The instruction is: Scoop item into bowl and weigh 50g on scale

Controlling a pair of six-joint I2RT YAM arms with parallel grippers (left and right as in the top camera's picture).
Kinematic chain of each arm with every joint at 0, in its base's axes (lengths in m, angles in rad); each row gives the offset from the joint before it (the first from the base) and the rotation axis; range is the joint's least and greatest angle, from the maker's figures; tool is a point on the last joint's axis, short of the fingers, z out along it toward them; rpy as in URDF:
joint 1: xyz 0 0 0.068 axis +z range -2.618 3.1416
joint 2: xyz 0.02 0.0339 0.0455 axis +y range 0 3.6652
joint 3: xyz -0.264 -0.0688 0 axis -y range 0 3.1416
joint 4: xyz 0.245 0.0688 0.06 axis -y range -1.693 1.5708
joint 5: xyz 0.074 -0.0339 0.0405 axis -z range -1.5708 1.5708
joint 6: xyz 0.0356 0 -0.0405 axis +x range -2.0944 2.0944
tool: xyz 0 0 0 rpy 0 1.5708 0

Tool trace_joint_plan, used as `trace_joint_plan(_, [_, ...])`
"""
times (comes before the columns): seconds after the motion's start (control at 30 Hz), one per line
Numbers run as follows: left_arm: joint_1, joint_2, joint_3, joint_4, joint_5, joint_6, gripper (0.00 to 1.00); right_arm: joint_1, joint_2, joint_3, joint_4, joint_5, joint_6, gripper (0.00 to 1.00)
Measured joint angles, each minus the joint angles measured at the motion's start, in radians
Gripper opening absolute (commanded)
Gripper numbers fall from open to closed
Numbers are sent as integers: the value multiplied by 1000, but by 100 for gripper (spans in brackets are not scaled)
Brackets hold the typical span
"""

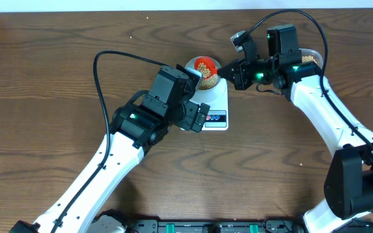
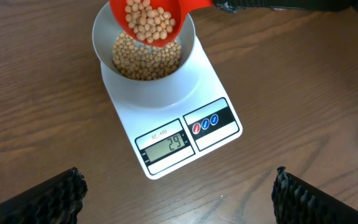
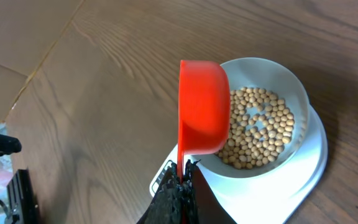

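The pale bowl (image 2: 182, 74) stands on the white scale (image 2: 126, 115) and holds a layer of tan beans (image 2: 145, 62). The display reads 29. My right gripper (image 3: 182, 186) is shut on the handle of a red scoop (image 3: 201, 106), which is tilted over the bowl's rim (image 3: 294, 81) with beans (image 2: 148, 18) in it. My left gripper (image 2: 179, 193) is open and empty, hovering over the left edge of the scale. In the overhead view, the scoop (image 1: 204, 65) is above the bowl (image 1: 190, 66) on the scale (image 1: 217, 97), with the right gripper (image 1: 228, 70) to its right and the left gripper (image 1: 201, 116) at the scale's front left.
A clear container with beans (image 1: 311, 59) sits at the back right, partly hidden behind the right arm. The left arm's black cable loops over the table to the left of the scale.
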Motion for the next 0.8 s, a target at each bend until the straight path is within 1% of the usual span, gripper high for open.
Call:
trace_joint_plan(0.43, [0, 0, 0, 0, 0, 0, 98, 0, 0, 0, -2, 20, -1, 1])
trace_joint_plan(0.8, [0, 0, 0, 0, 0, 0, 98, 0, 0, 0, -2, 57, -71, 1])
